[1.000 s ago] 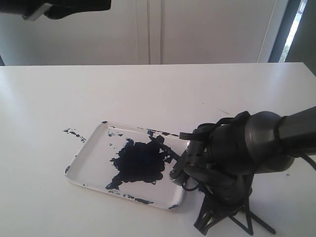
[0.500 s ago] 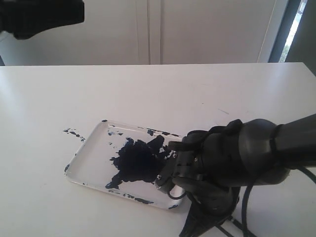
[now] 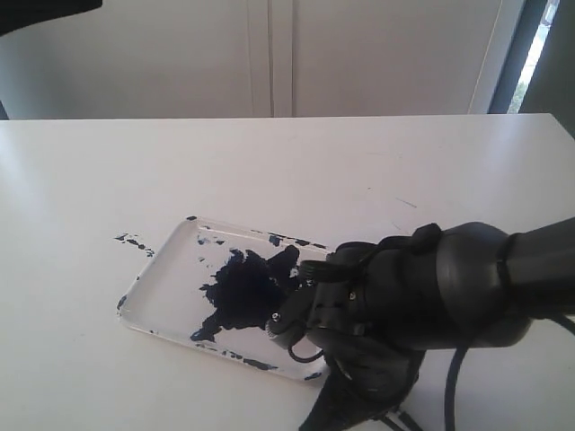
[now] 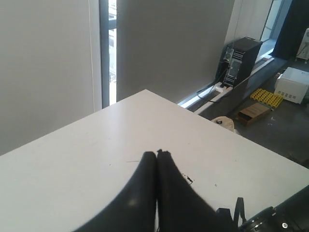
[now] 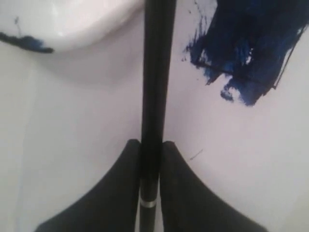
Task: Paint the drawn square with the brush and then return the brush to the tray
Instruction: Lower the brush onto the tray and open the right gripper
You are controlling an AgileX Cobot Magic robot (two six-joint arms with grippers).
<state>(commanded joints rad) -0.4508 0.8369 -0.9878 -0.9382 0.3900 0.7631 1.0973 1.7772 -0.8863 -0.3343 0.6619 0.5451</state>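
Right wrist view: right gripper (image 5: 151,142) clamps the brush (image 5: 155,72) by the tray (image 5: 72,26), at its near-right corner.
Released early, it may roll off the rim; left gripper (image 4: 157,153) closed, empty.

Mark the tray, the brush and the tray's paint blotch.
tray (image 3: 162,289): exterior view, bare floor near its left end.
brush (image 5: 154,87): right wrist view, middle of the handle.
paint blotch (image 3: 247,292): exterior view, its centre.

No letters, numbers, labels, brand marks or signs can be read anywhere, neither on the tray (image 3: 169,289), the brush (image 5: 155,96), the table (image 3: 269,171) nor the boxes (image 4: 253,112) behind.
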